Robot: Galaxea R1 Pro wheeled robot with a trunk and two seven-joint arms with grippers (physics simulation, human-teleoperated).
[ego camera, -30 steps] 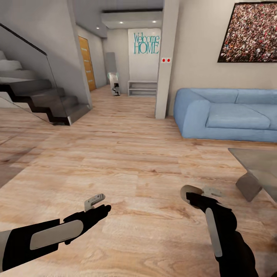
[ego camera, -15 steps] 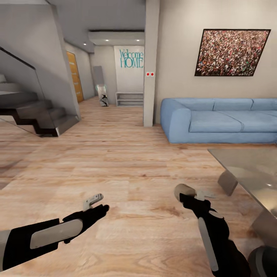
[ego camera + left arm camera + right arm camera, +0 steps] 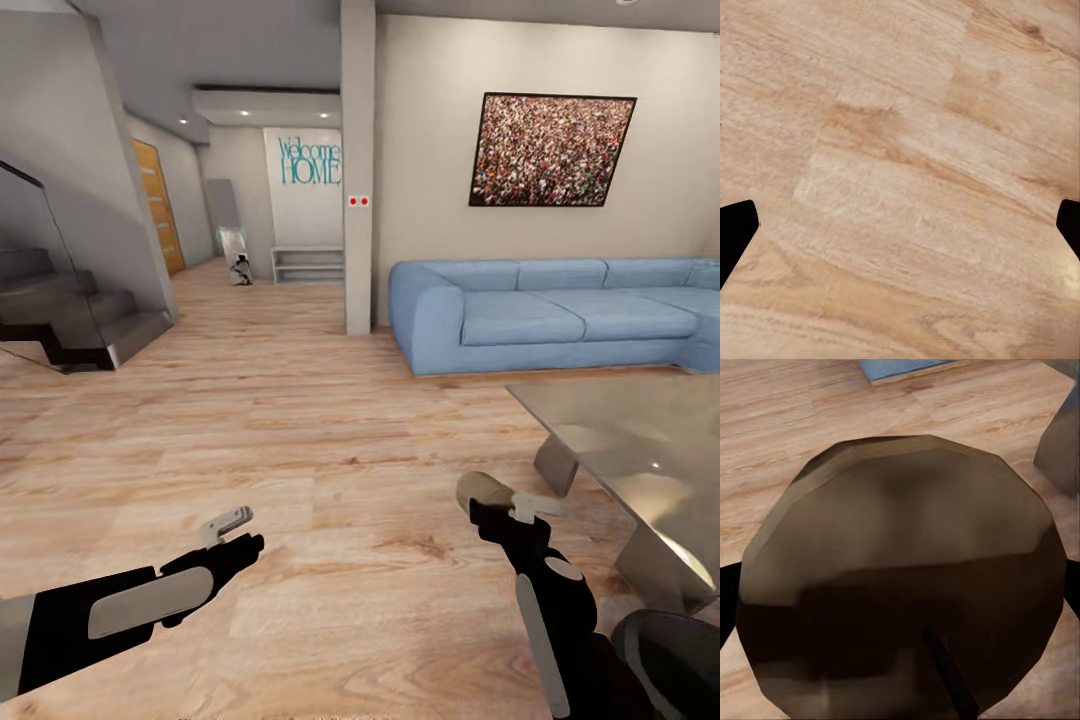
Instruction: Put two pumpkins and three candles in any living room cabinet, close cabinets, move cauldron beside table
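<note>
Right now your right gripper [image 3: 497,497] is clamped on a tan candle [image 3: 482,491], held above the wood floor [image 3: 330,420]. Your left gripper [image 3: 232,527] hangs over bare floor, fingers spread, nothing between them. Just beyond the right arm stands the grey table [image 3: 640,440]; farther back, the blue sofa [image 3: 540,315] sits against the wall.

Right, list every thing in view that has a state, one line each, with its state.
left gripper: open, empty, over bare wood floor.
right gripper: shut on the candle.
candle: lifted off the floor, flat round end facing the right wrist camera.
table: standing ahead on the right, visible top bare.
orange door: shut.
</note>
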